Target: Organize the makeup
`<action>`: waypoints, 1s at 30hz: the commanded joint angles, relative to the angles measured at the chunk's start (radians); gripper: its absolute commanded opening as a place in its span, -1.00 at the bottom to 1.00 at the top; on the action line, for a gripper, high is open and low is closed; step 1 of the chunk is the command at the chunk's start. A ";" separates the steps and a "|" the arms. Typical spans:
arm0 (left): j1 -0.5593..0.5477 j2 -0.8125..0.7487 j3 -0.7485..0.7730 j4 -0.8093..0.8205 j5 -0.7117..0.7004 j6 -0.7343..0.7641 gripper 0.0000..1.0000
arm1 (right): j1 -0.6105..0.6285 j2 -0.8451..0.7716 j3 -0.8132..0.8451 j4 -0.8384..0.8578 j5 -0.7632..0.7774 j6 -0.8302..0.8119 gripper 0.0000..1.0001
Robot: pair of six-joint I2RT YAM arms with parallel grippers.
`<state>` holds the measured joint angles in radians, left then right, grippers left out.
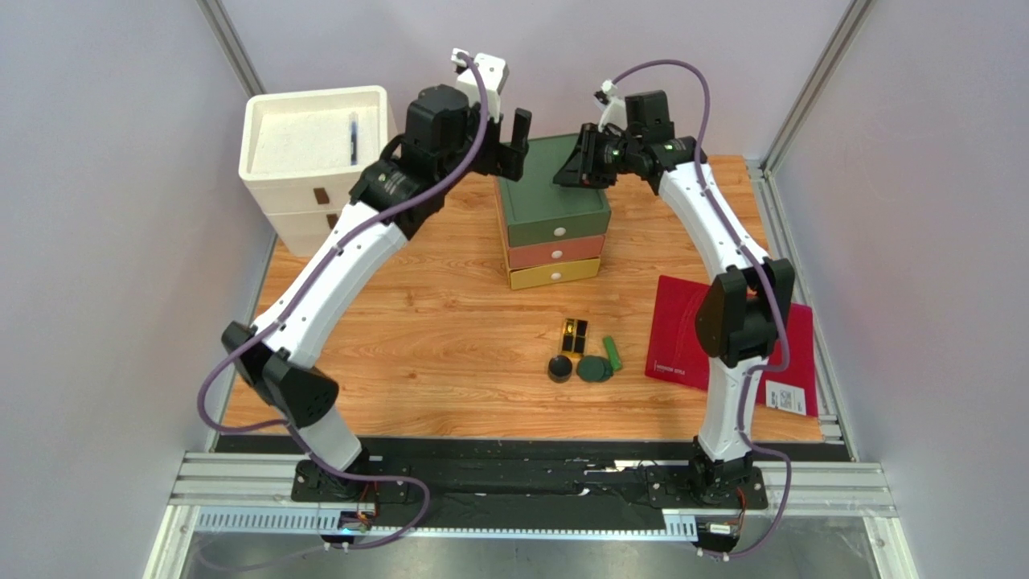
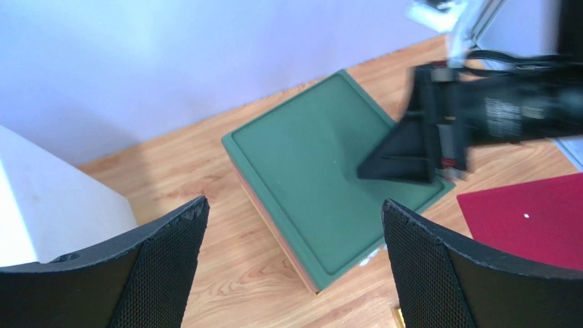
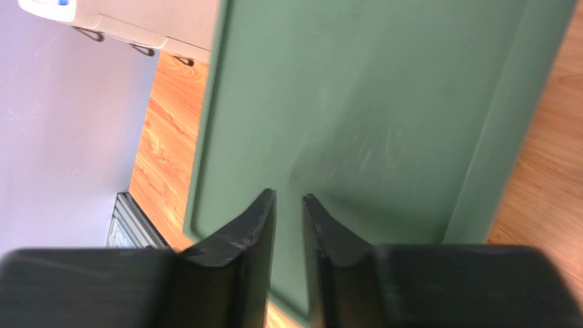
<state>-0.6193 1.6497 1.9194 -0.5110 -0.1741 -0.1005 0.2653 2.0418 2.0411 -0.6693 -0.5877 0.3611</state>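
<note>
The makeup lies in a group on the wooden table in front of the drawers: a black-and-gold case point(image 1: 576, 332), a round black jar point(image 1: 559, 368), a dark green compact point(image 1: 592, 369) and a bright green stick point(image 1: 614, 354). Both grippers are far from it, up at the back. My left gripper point(image 1: 513, 142) point(image 2: 293, 203) hangs wide open and empty over the back left of the drawer unit point(image 1: 556, 211). My right gripper point(image 1: 570, 169) point(image 3: 288, 195) hovers just above the unit's green top point(image 3: 356, 102), its jaws a narrow gap apart with nothing between them.
The drawer unit point(image 2: 308, 157) has green, orange and yellow drawers, all closed. A white box point(image 1: 317, 139) point(image 2: 48, 205) stands at the back left. A flat dark red folder point(image 1: 725, 344) point(image 2: 527, 219) lies at the right. Walls close in on the sides and back.
</note>
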 commanded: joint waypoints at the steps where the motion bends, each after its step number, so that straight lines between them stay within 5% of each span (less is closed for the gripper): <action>1: 0.076 0.149 0.085 -0.133 0.236 -0.099 0.99 | 0.003 -0.219 -0.125 0.062 0.075 -0.030 -0.39; 10: 0.145 0.317 0.181 -0.150 0.435 -0.180 0.69 | -0.018 -0.460 -0.453 0.166 -0.021 0.140 -0.07; 16: 0.156 0.355 0.191 -0.129 0.470 -0.206 0.52 | -0.066 -0.514 -0.818 0.507 -0.250 0.427 0.10; 23: 0.170 0.351 0.194 -0.124 0.481 -0.217 0.23 | -0.077 -0.525 -0.981 0.707 -0.277 0.608 0.15; 30: 0.170 0.322 0.210 -0.141 0.443 -0.191 0.09 | -0.077 -0.503 -1.004 0.674 -0.284 0.607 0.10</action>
<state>-0.4423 2.0144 2.0808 -0.6708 0.2558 -0.2939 0.1875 1.5444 1.0256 -0.0463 -0.8337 0.9405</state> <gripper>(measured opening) 0.563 0.557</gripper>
